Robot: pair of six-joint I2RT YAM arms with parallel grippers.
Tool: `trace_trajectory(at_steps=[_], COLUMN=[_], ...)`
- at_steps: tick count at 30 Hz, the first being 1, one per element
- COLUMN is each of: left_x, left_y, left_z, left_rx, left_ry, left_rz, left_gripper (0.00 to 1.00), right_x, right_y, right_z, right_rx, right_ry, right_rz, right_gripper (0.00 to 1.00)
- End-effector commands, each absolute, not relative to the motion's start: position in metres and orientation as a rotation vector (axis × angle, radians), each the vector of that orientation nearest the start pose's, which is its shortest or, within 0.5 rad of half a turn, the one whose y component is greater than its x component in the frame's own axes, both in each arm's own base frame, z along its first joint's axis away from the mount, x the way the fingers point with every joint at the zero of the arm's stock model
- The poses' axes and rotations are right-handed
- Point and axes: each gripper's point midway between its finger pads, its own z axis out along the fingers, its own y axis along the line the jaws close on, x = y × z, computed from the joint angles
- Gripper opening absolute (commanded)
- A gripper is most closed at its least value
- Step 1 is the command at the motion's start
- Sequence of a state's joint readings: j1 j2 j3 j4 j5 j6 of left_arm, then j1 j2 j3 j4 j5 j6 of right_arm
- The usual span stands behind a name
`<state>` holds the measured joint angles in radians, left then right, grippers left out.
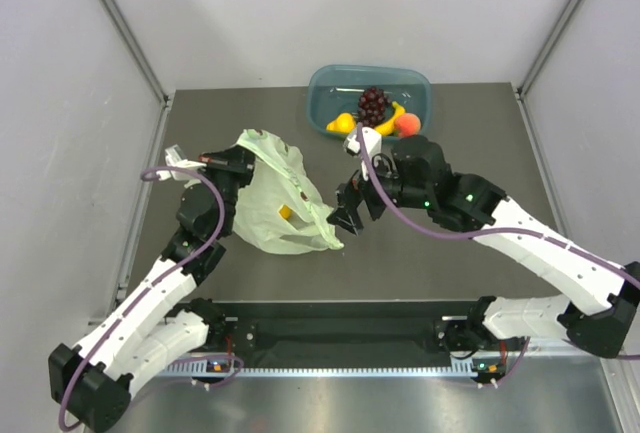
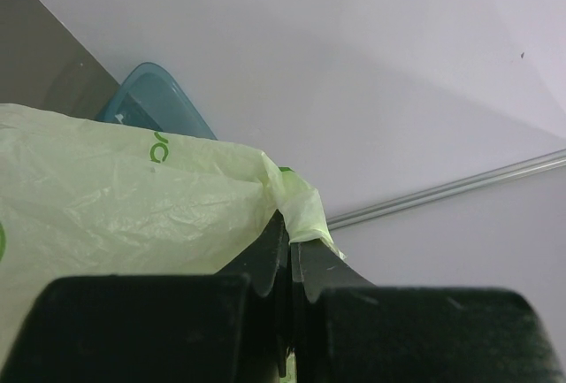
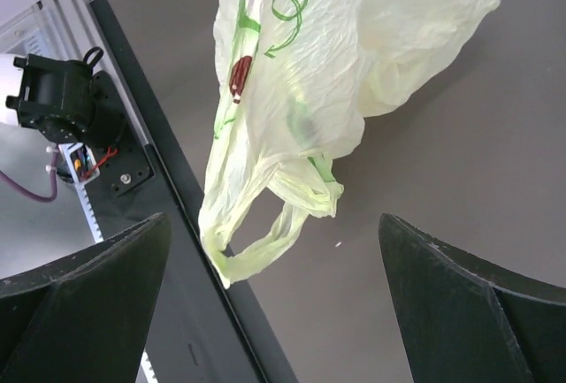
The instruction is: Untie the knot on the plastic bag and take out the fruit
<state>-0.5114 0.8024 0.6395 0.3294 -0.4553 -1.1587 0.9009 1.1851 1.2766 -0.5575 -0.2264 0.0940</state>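
1 plastic bag (image 2: 133, 215), pinched by the left claw (image 2: 290, 243); right claw (image 1: 347, 219) spread wide, empty

The plastic bag (image 1: 278, 205) is pale green with darker green print; tub (image 1: 318, 103) teal, grapes (image 1: 373, 105) purple, banana (image 1: 391, 122) yellow, peach (image 1: 407, 125) orange.

Bright, even light, soft shadows; near jaws blurred

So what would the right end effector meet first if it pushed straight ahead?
Probably the handle loop of the plastic bag, ahead between the open fingers of the right end effector; depth unclear.
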Motion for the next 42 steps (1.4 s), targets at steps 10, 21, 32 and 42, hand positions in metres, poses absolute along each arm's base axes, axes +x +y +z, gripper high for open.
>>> trace_trajectory(at_steps=[10,21,32,42], left_x=[0.303,0.305,0.301,0.295], left_y=[-0.122,-0.157,-0.212,-0.194], left_z=[0.349,0.347,0.341,0.347], left_rx=[-0.846,-0.557,0.232,0.399], left_ry=[1.249,1.441,1.855,1.843], left_rz=[-1.056,-0.994,-0.836,-0.779], left_gripper=[0.0,0.0,0.0,0.0], right_x=[0.182,0.218,0.329,0.388], right_y=[0.362,0.362,0.309,0.257], right_z=[0.282,0.277,0.303,0.305], right_rx=[-0.935,-0.871,-0.686,-0.529], right_ry=[1.92,1.966,1.965,1.99], right_rz=[1.047,0.925,0.581,0.456], right_gripper=[0.88,0.0,0.0,0.0])
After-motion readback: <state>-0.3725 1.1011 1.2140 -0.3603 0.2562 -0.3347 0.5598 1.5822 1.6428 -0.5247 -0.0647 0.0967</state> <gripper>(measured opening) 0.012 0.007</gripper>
